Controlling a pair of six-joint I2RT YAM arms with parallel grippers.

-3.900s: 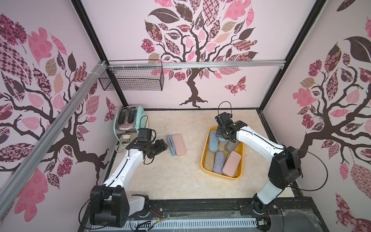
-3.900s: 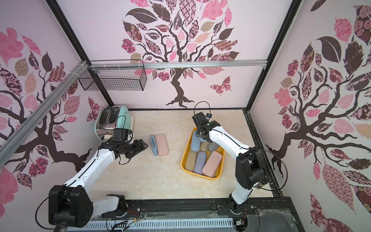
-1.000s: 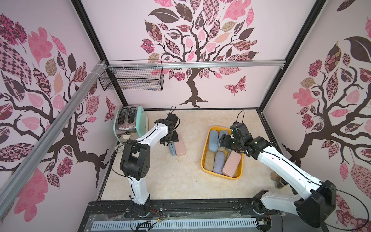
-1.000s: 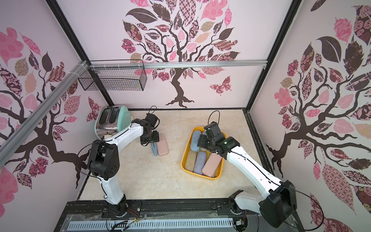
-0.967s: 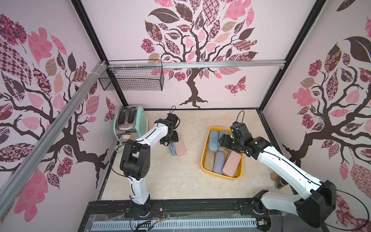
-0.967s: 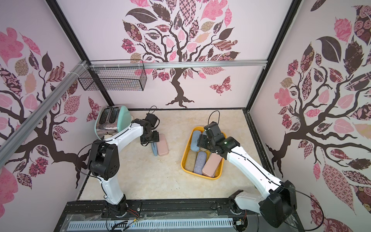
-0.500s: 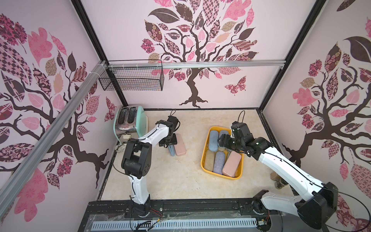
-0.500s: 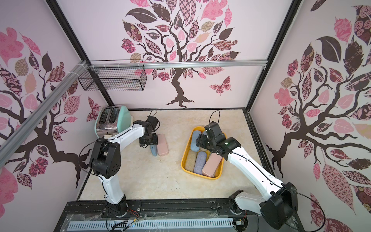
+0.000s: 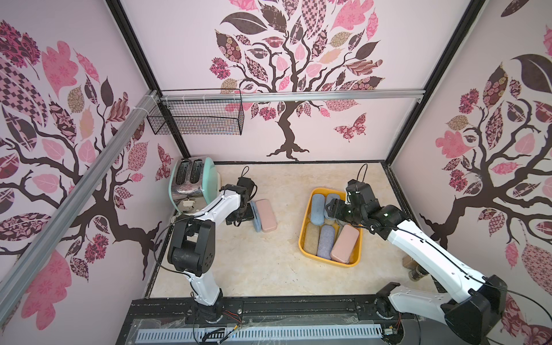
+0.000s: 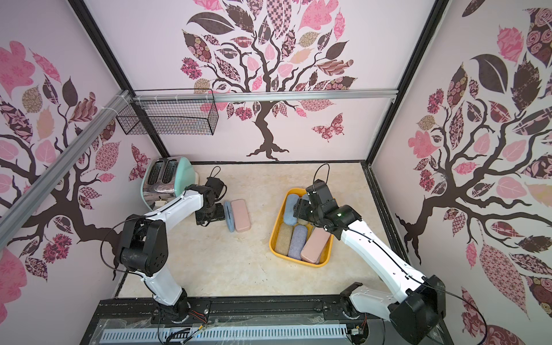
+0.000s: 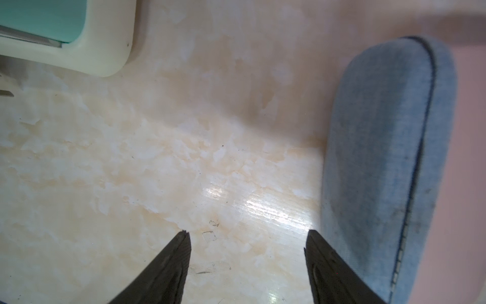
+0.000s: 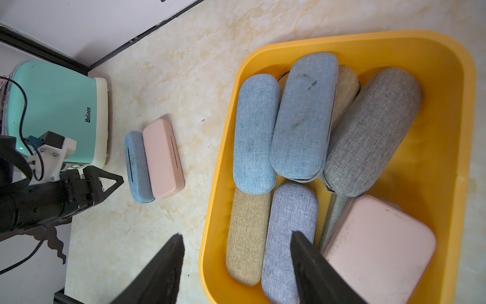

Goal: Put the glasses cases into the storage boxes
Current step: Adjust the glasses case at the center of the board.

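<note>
Top views: a blue case (image 9: 254, 215) and a pink case (image 9: 265, 211) lie on the table (image 9: 268, 268), outside the yellow tub (image 9: 303, 233); fetching them looks like the step in hand. Left wrist: the left gripper (image 11: 247, 233) stands wide and empty, the blue case just beside one finger (image 11: 323, 263); next, sidestep to straddle it. Right wrist: the right gripper (image 12: 236, 234) hangs wide, empty, over the tub's rim.
</note>
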